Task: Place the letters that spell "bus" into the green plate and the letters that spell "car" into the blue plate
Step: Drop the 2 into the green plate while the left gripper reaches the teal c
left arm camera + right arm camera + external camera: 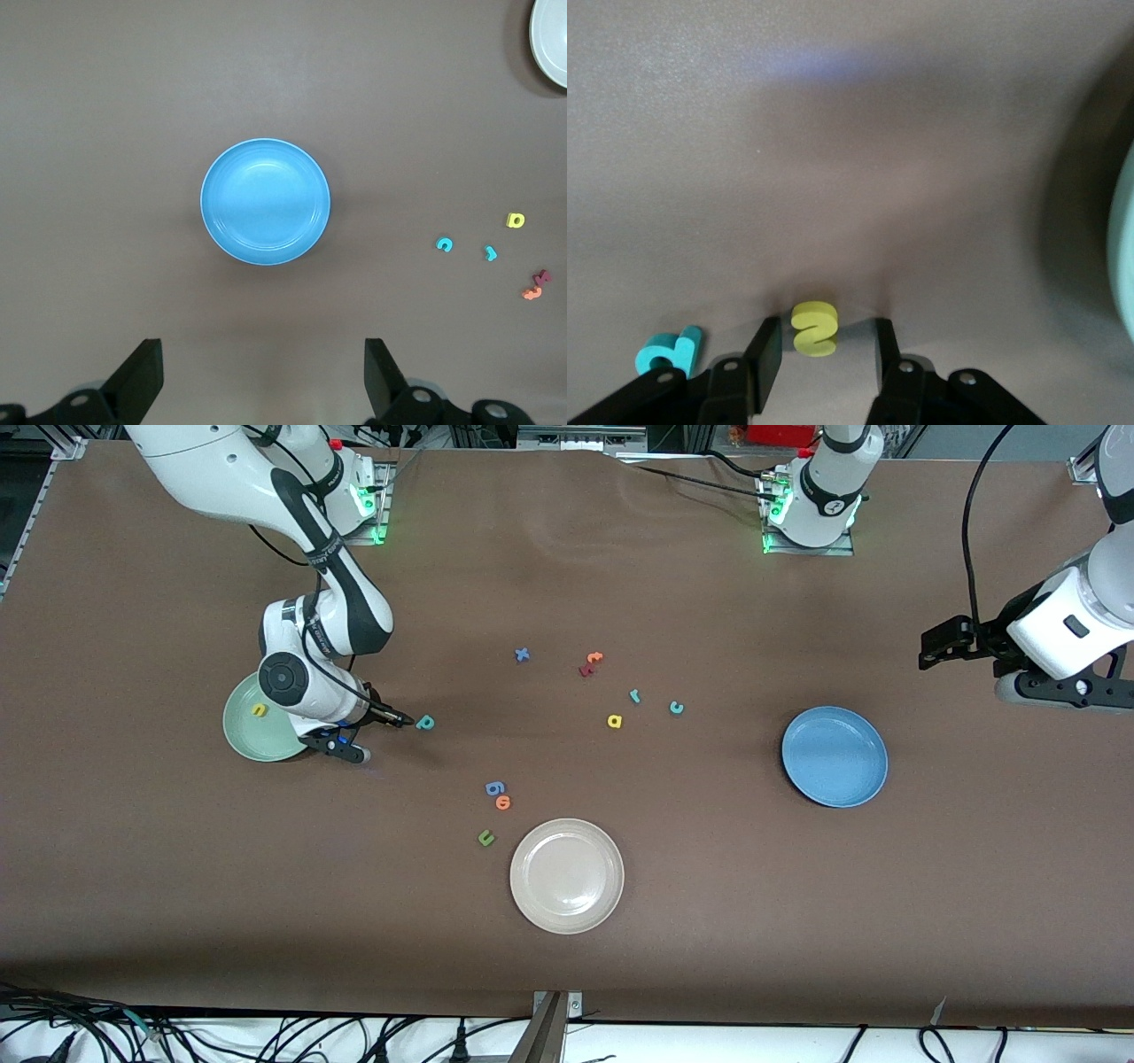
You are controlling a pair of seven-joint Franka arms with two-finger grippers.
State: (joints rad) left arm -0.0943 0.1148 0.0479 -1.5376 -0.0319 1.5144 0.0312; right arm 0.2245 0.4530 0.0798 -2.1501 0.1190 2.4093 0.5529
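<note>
My right gripper (376,736) is down at the table beside the green plate (244,737), which holds a yellow "u" (258,709). In the right wrist view its gripper (827,336) stands open around the yellow "s" (813,328), a gap on each side. The teal "b" (425,723) (669,350) lies just outside one finger. The teal "c" (676,708), teal "r" (634,695) and yellow "a" (614,721) lie mid-table. The blue plate (834,755) (265,201) holds nothing. My left gripper (941,643) (264,365) waits open, high over the table at the left arm's end.
A beige-white plate (566,875) sits nearest the front camera. Beside it lie a dark green "u" (485,837), an orange "o" (503,802) and a blue letter (494,787). A blue "x" (522,654), an orange "t" (594,657) and a dark red letter (586,670) lie toward the bases.
</note>
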